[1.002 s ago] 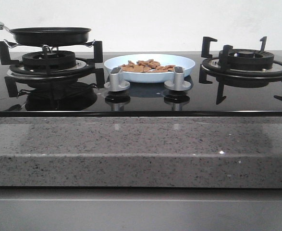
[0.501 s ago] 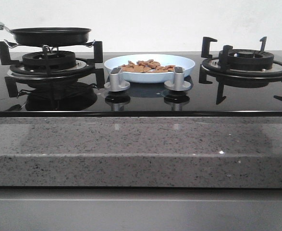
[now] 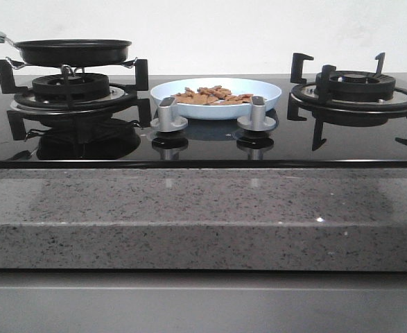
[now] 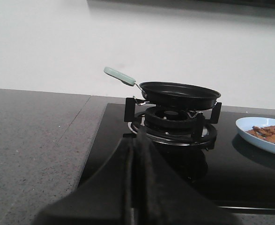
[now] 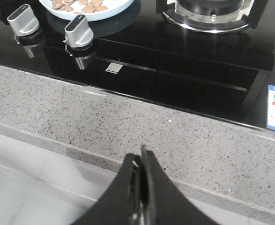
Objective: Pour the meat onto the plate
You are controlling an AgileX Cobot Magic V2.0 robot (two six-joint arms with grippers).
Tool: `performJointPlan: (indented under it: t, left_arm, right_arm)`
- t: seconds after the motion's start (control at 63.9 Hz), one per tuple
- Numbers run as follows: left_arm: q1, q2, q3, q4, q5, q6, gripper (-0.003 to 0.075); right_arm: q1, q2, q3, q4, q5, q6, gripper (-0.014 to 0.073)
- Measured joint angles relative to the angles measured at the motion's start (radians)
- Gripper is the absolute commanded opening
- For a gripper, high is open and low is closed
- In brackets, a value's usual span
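The pale blue plate [image 3: 258, 94] stands on the black glass hob between the two burners, with the heap of reddish-brown meat [image 3: 210, 95] in it. Plate [image 4: 247, 132] and meat [image 4: 268, 133] also show in the left wrist view, and plate [image 5: 116, 10] and meat [image 5: 78, 3] in the right wrist view. The black frying pan [image 3: 73, 50] with a pale green handle [image 4: 119, 76] sits on the left burner. My left gripper [image 4: 136, 143] is shut and empty, short of the left burner. My right gripper [image 5: 140, 154] is shut and empty, over the counter's front edge. Neither arm shows in the front view.
Two silver knobs [image 3: 169, 114] [image 3: 256, 114] stand in front of the plate. The right burner [image 3: 356, 90] has black pan supports and no pan. A speckled grey stone counter [image 3: 203, 208] runs along the front. A white wall stands behind.
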Motion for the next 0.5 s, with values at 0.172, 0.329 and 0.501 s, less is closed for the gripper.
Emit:
performJointPlan:
  t: [0.172,0.329,0.501]
  left_arm:
    - [0.000,0.000,0.000,0.000,0.000,0.000,-0.0020]
    - [0.000,0.000,0.000,0.000,0.000,0.000,-0.0020]
    - [0.000,0.000,0.000,0.000,0.000,0.000,-0.0020]
  right_arm:
    - [0.000,-0.007,0.002,0.000,0.000,0.000,-0.0069]
    - [-0.027,-0.085,0.051,-0.022,-0.064,0.000,-0.0069]
    - [-0.091,-0.218,0.223,-0.035,-0.256,0.000,-0.0069]
